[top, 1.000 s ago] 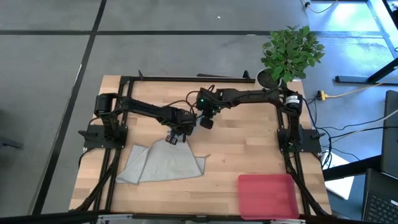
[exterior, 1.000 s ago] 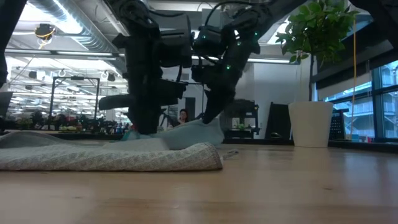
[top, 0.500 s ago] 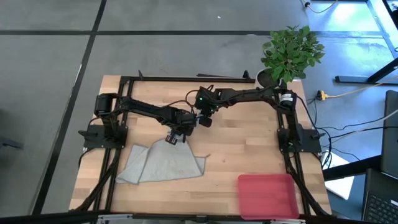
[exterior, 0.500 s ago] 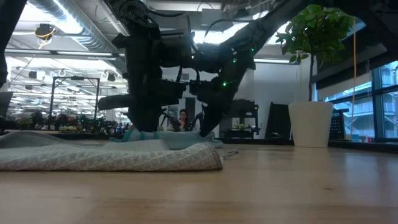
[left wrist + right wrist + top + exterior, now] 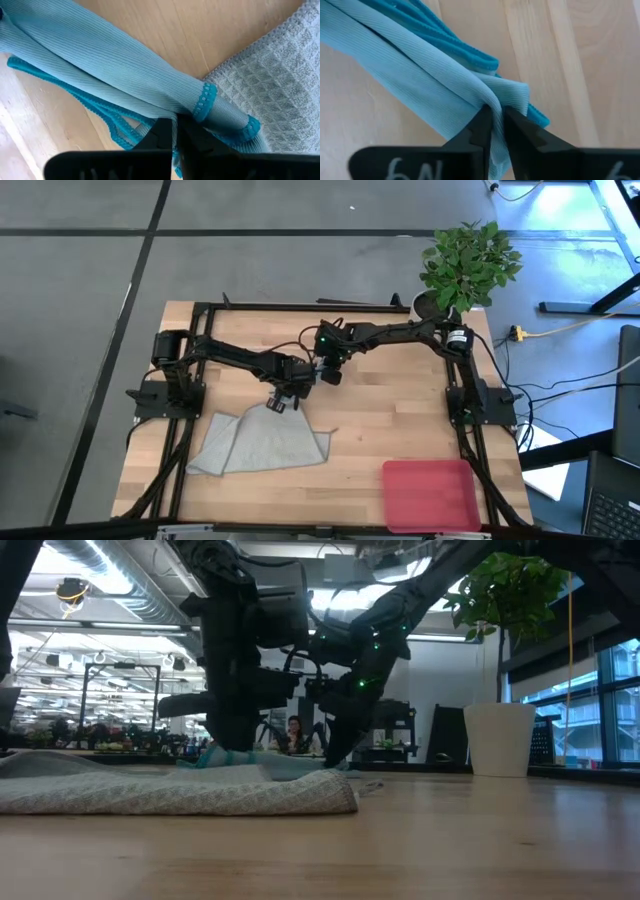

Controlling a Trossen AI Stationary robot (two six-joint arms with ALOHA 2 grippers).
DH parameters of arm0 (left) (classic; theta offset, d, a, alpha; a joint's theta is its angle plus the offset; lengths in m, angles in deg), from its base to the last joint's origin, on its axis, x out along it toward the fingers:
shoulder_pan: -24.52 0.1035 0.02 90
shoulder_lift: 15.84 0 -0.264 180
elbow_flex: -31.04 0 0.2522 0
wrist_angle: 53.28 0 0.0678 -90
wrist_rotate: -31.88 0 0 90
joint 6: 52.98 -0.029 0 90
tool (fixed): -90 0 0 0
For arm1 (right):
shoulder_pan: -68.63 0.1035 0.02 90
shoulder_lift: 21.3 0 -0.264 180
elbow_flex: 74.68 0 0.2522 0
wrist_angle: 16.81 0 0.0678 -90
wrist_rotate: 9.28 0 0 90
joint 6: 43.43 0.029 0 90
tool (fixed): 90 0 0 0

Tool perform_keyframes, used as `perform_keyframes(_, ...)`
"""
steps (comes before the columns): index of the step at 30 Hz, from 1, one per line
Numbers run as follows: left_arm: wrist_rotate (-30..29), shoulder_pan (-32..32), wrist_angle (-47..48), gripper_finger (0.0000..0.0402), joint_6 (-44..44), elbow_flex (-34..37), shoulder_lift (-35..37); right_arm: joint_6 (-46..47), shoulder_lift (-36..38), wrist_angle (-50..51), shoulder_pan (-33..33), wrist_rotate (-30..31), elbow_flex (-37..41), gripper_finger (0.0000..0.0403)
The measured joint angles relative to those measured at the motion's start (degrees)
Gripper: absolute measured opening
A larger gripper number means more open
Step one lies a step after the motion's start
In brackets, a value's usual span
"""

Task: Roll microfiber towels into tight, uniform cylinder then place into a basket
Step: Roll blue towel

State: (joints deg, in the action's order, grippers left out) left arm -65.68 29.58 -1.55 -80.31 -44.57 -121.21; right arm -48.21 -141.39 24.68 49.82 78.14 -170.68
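both grippers meet at mid-table. left gripper (image 5: pixel 175 131) is pinched tight on one end of the ribbed light teal-blue microfiber towel (image 5: pixel 120 70); right gripper (image 5: pixel 496 125) nips a fold at its other end, fingers barely apart. larger pale grey-green waffle towel (image 5: pixel 262 442) lies crumpled just nearer, left. flat magenta plastic basket (image 5: pixel 430 495) sits at the near right.

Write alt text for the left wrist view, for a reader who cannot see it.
The left gripper pinches an end of a light teal-blue towel, bunched into a long ridged fold with a darker stitched edge. It lies on the wooden table, beside a pale grey-green waffle-weave towel.
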Motion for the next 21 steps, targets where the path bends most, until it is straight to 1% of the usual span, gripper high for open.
perform_keyframes(4, -0.44, 0.00, 0.00, 0.0000, 0.17, 0.00, 0.00, 0.00, -0.02, 0.01, 0.00, 0.30, 0.00, 0.0076)
perform_keyframes(7, -1.91, -0.11, 0.10, 0.0001, 0.66, 0.02, -0.02, 0.00, -0.02, 0.15, -0.02, 0.36, 0.00, 0.0097)
perform_keyframes(13, -3.12, -0.26, 0.17, 0.0035, 3.23, 0.02, -0.04, 0.00, -0.13, 1.72, -0.02, 0.34, 0.04, 0.0137)
perform_keyframes(16, -5.36, -0.27, 0.21, 0.0052, 3.39, 0.02, 0.03, 0.09, -0.13, 2.50, -0.02, 0.32, 0.04, 0.0150)
perform_keyframes(19, -7.80, -0.26, 0.31, 0.0059, 6.58, -0.02, 0.50, 0.59, -0.13, 3.07, -0.02, 0.32, 0.04, 0.0159)
perform_keyframes(21, -8.37, -0.09, 0.73, 0.0059, 8.54, 0.00, 1.28, 1.61, -0.13, 3.34, -0.02, 0.28, 0.04, 0.0163)
